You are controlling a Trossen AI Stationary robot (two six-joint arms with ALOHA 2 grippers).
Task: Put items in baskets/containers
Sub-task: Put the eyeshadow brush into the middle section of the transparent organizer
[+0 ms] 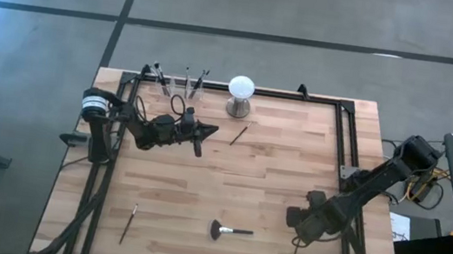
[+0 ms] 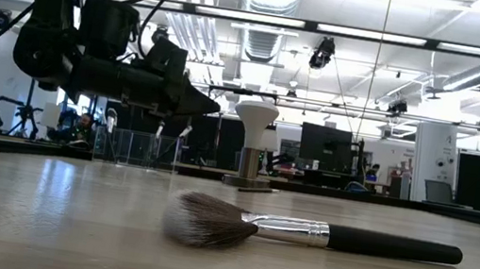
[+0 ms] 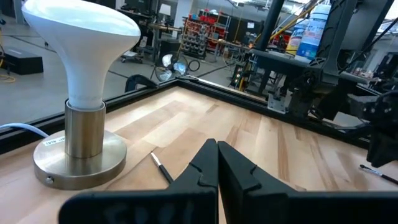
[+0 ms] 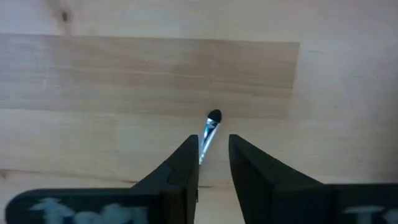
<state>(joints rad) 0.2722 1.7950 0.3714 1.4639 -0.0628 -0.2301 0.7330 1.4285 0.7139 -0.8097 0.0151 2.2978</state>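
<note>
Three clear cups (image 1: 176, 86) stand in a row at the table's far edge, left of the middle, with several slim brushes upright in them; they also show in the low view (image 2: 137, 149). One slim brush (image 1: 239, 135) lies just right of my left gripper (image 1: 206, 130), which hovers shut and level above the table (image 2: 209, 104). Another slim brush (image 1: 128, 224) lies near the left front. The fan brush (image 2: 302, 232) lies flat near the front middle (image 1: 230, 230). My right gripper (image 4: 213, 155) points down, open, its fingers either side of a slim brush (image 4: 208, 132) on the table.
The white globe on its metal stand (image 1: 240, 95) stands at the far edge, right of the cups and close ahead of my left gripper (image 3: 81, 93). A black frame (image 1: 344, 129) rims the table. Bare wood (image 1: 272, 177) lies between the two arms.
</note>
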